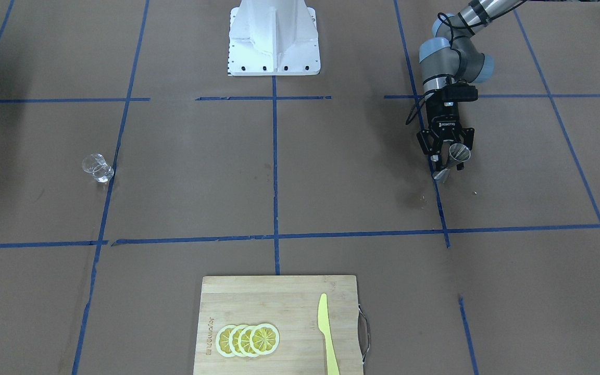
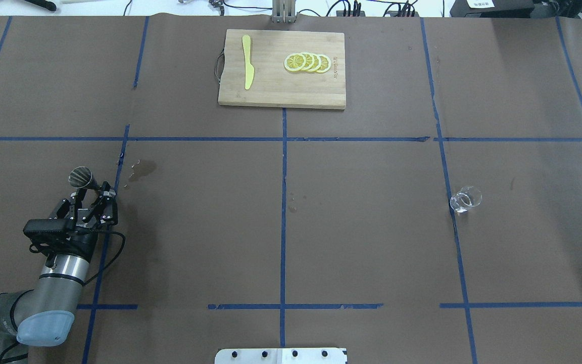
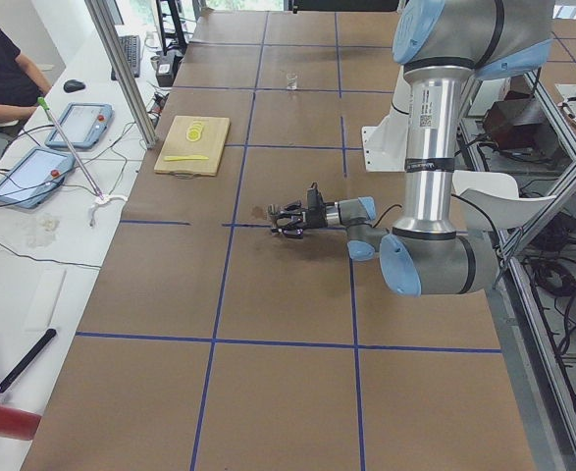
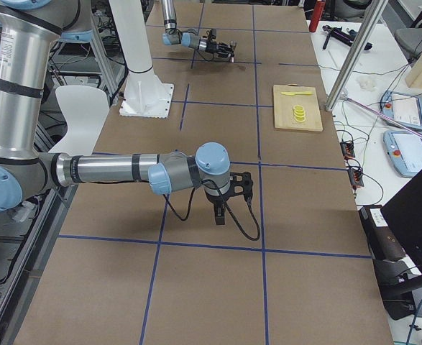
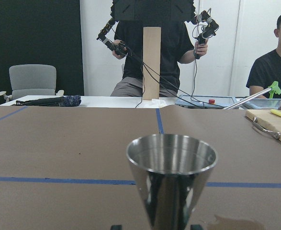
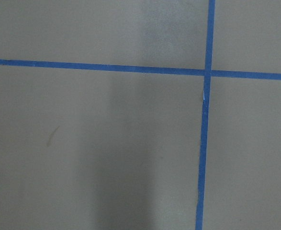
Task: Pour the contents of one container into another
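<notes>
Jigger (image 5: 171,177) gripped by left pincer (image 1: 447,162); glass cup (image 2: 465,198) well apart.

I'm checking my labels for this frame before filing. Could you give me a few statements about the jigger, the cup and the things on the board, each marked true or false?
1. The left gripper is closed on the jigger. True.
2. The glass cup sits on the cutting board. False: it stands on the table beside a blue tape line, well away from the board.
3. Lemon slices and a yellow knife lie on the cutting board. True.
4. A gripper is closed on the glass cup. False: the cup stands alone, with no gripper near it.
</notes>
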Robot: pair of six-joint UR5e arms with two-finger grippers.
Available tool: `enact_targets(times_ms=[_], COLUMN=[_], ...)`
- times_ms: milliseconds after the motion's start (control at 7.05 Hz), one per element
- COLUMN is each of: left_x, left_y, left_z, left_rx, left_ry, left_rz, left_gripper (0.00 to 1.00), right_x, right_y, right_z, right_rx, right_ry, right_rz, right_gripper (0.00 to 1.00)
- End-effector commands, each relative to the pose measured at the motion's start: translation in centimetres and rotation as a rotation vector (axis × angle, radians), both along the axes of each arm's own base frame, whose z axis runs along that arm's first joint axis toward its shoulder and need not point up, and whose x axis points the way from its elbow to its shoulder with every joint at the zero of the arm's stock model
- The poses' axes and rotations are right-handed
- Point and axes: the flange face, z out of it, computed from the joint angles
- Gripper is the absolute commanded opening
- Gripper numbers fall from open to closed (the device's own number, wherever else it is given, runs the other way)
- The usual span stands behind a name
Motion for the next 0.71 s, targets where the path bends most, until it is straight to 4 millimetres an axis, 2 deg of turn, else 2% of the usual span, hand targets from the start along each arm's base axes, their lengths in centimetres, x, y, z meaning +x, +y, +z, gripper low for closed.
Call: enact_targets(times_ms=[0, 284, 567], left_x=[-0.01, 0.09, 0.09], left_y=[0.00, 0.06, 0.14], left_z=[0.06, -0.01, 0.13], left_rx=[0.002, 0.002, 0.002], left_ry=[-0.004, -0.003, -0.006], left_rz=[-0.002, 0.000, 0.001], left_gripper=[0.57, 0.47, 0.30], right_x=[-0.03, -0.03, 0.03], right_y=[0.00, 0.00, 0.00], right_z=[0.01, 0.01, 0.08], right_rx=[-0.001, -0.001, -0.002], right_ry=[0.000, 0.000, 0.001], right_rz=[0.000, 0.000, 0.002], right_gripper=[1.00, 1.00, 1.00])
